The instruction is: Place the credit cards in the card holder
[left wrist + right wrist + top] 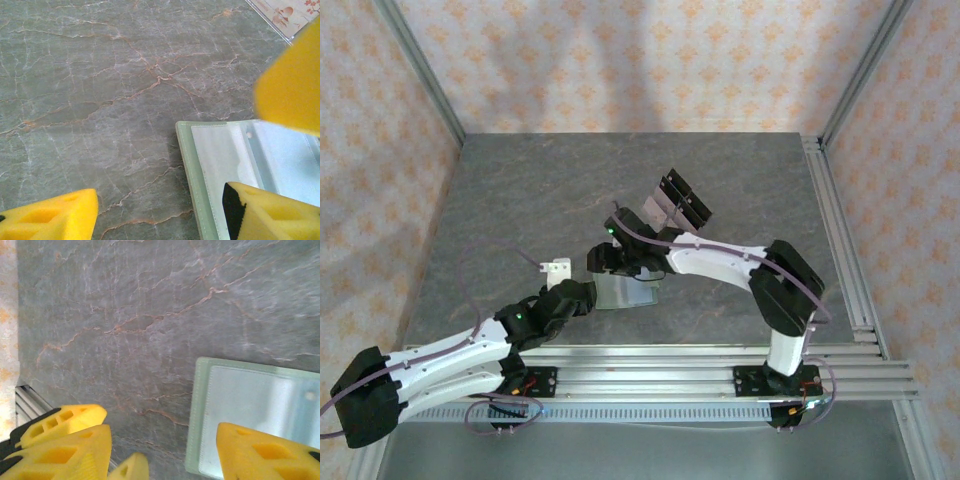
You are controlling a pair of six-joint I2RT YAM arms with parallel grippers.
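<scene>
The card holder (622, 292) lies open on the table, a sage-green wallet with clear sleeves (235, 165) facing up. My left gripper (160, 210) is open and straddles the holder's left edge: one yellow finger (55, 220) is over bare table, the other (270, 212) over a sleeve. My right gripper (164, 447) is also open, low over the holder's (250, 410) edge from the far side. One of its fingers (265, 452) is above the sleeve. Neither gripper holds anything. Greyish-mauve credit cards (657, 200) lean in a rack behind the grippers.
The clear tilted rack with black parts (682, 200) stands just behind the right arm's wrist. A small white bracket-like piece (557, 268) on my left gripper is its camera mount. Aluminium rails (700, 360) run along the near edge and the right side.
</scene>
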